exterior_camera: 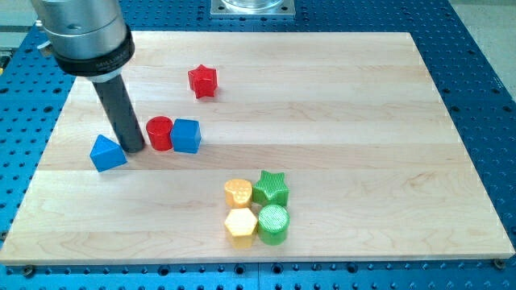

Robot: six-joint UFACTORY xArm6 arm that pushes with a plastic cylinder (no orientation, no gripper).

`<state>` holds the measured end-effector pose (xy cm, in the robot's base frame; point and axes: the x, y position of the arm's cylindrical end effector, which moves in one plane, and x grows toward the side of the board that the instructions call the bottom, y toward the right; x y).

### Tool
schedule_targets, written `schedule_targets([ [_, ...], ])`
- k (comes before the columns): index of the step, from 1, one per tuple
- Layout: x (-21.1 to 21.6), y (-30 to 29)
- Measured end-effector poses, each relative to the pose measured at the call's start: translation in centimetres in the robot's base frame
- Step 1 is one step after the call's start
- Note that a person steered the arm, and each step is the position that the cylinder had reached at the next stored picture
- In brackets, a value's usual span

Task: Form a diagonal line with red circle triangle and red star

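The red circle block [160,133] sits left of centre, touching the blue cube [186,135] on its right. The blue triangle [107,152] lies further to the view's left. The red star [203,81] is toward the view's top, above and right of the red circle. My tip [134,148] rests on the board between the blue triangle and the red circle, close to both; I cannot tell if it touches either.
A cluster near the view's bottom centre holds a yellow heart-like block [239,192], a green star [272,188], a yellow hexagon [240,225] and a green circle [274,223]. The wooden board [363,121] lies on a blue perforated table.
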<state>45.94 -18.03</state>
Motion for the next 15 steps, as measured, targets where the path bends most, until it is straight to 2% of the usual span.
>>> schedule_targets([
  [1, -1.1, -0.1],
  [6, 2.6, 2.0],
  [11, -1.5, 3.2],
  [12, -1.5, 1.8],
  [14, -1.5, -6.6],
  [15, 0.9, -8.2],
])
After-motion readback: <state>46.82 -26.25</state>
